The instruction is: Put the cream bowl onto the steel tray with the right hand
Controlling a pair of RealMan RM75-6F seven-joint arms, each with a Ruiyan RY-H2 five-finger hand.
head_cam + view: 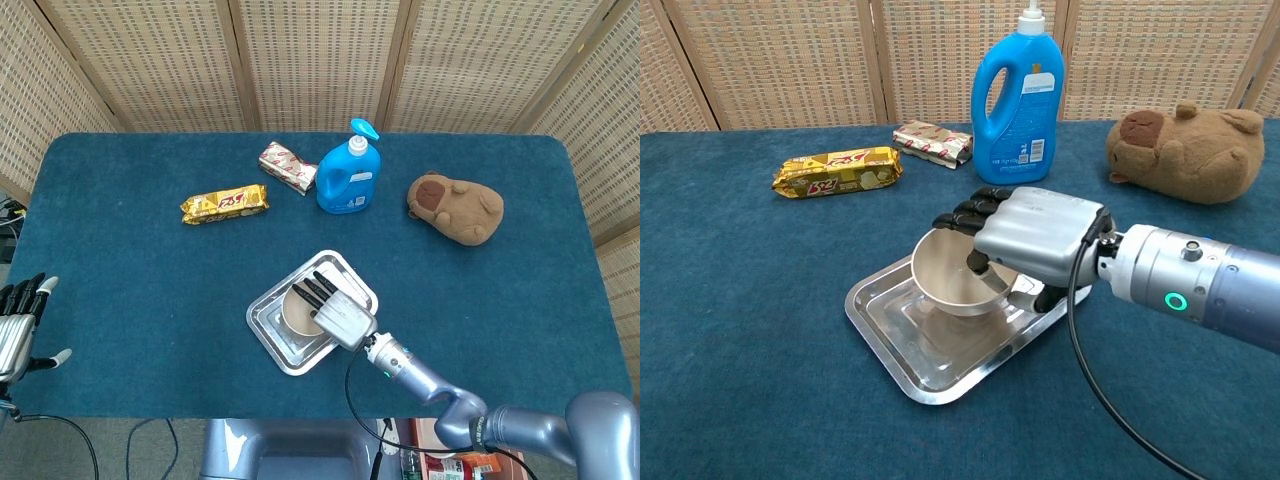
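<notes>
The cream bowl (948,284) (296,311) is in my right hand (1028,238) (338,310), whose thumb and one finger pinch its right rim. It hangs low over the middle of the steel tray (889,331) (262,327), tilted slightly; I cannot tell whether its base touches the tray. My left hand (18,325) rests off the table's left front corner, fingers apart, holding nothing; the chest view does not show it.
Behind the tray stand a blue detergent bottle (1017,95) (348,173), a red-white snack packet (931,141) and a yellow snack bar (837,170). A brown plush toy (1185,151) (455,207) lies at the back right. The blue cloth-covered table (740,300) surrounds the tray.
</notes>
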